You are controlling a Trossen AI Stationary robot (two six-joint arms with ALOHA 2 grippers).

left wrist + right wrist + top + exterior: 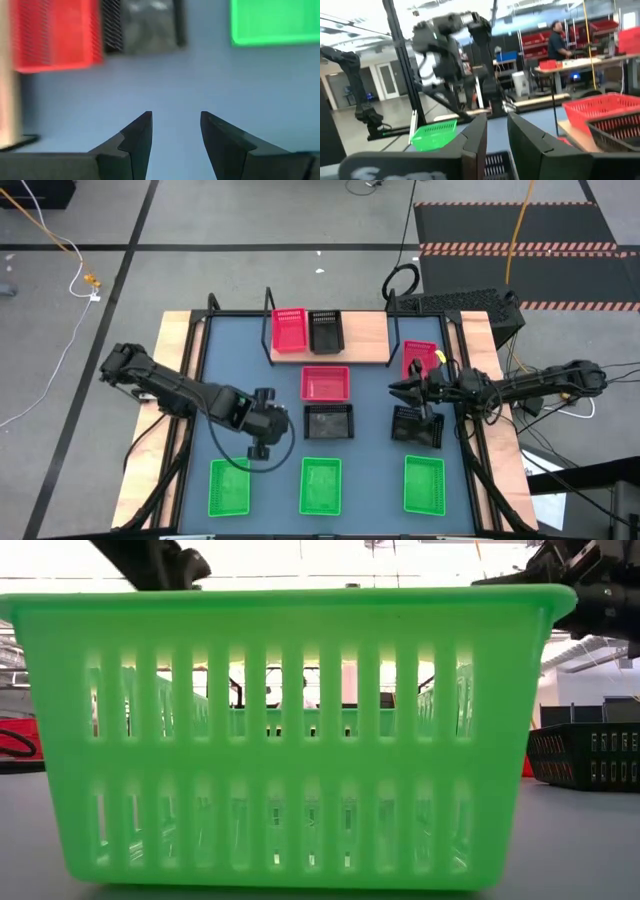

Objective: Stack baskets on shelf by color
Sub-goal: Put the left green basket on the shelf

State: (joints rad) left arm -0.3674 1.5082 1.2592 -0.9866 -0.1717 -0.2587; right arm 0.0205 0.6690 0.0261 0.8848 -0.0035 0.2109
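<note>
Blue-grey tabletop [370, 435] carrying shelf [365, 340] at far edge, red basket [289, 330] and black basket [326, 331] sitting on it. Left gripper [175, 131] hovering over bare table, fingers spread, holding nothing. Right gripper [496, 131] hanging above black basket at right [417, 426], fingers slightly parted, nothing between.

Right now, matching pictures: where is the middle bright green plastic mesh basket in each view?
High: green basket, front row, centre.
Low: fills the picture.
Left wrist: beside the black mesh basket, at.
Right wrist: cannot tell which green one.
Shared landmark: that black basket.
</note>
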